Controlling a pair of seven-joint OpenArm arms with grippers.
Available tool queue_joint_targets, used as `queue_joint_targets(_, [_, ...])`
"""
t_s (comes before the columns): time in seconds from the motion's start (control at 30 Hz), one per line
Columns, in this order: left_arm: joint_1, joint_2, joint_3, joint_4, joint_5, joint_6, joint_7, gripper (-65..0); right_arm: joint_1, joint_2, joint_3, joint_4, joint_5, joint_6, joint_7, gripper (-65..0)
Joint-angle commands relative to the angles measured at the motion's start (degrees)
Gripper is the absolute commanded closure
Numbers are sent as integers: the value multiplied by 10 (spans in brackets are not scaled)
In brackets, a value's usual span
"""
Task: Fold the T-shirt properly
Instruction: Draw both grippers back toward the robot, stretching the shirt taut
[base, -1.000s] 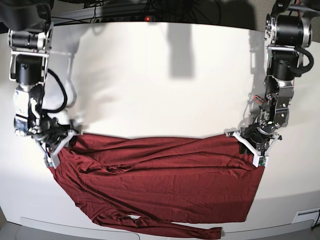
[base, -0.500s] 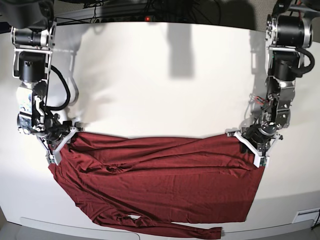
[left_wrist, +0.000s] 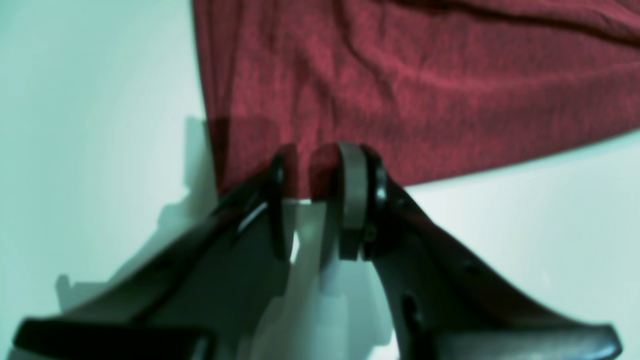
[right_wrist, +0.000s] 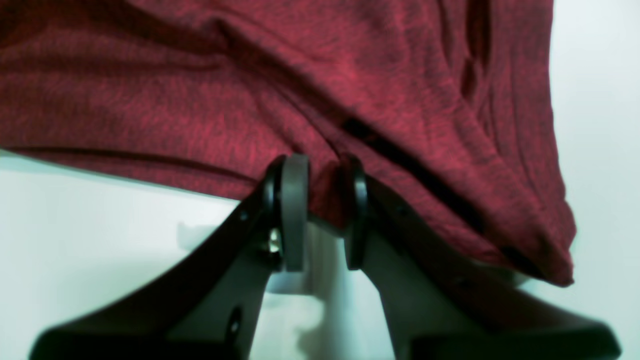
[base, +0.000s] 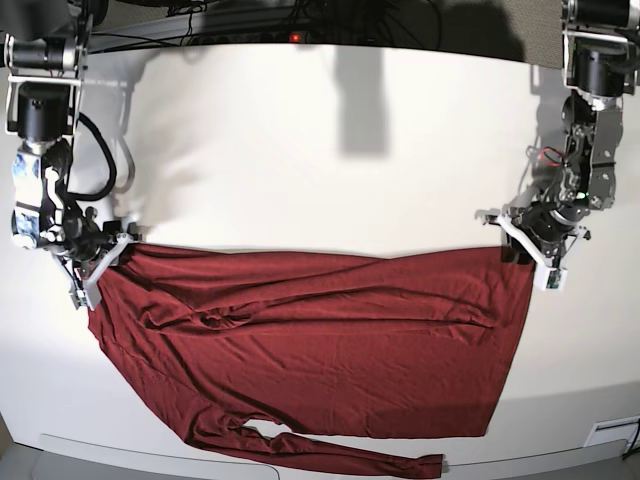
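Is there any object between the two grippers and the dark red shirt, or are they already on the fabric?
Nothing visible stands between. The left gripper and the right gripper each pinch an edge of the dark red, thin, wrinkly long-sleeved shirt, spread on the white table.

Two robot arms with black cylindrical motor housings in silver-grey metal brackets. A black cable loops beside the right arm (base: 45, 170); thin red wires show on the left arm (base: 585, 150). Each ends in white-framed, black curved jaws with grey pads.
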Motion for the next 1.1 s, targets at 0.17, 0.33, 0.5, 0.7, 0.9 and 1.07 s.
queue_joint_targets(0.17, [2, -2, -2, 19, -6, -2, -11, -140, -37, 18, 2, 43, -7, -3, -13, -121])
queue_joint_targets(0.33, [3, -4, -2, 19, -5, -1, 14, -140, -42, 18, 2, 44, -7, -3, -19, -121])
queue_joint_targets(0.5, [5, -10, -4, 19, -4, -1, 31, -140, -43, 18, 2, 44, -7, -2, -32, -121])
queue_joint_targets(0.7, [32, -16, -4, 19, -4, 0, 24, -140, -79, 27, 2, 70, 13, -2, -34, -121])
queue_joint_targets(0.9, [71, -16, -4, 46, -4, 0, 23, -140, -132, 36, 3, 133, 22, -2, -40, -121])
queue_joint_targets(1.07, [96, -18, -4, 124, -4, 5, 19, -140, -142, 36, 7, 145, 24, -6, -33, -121])
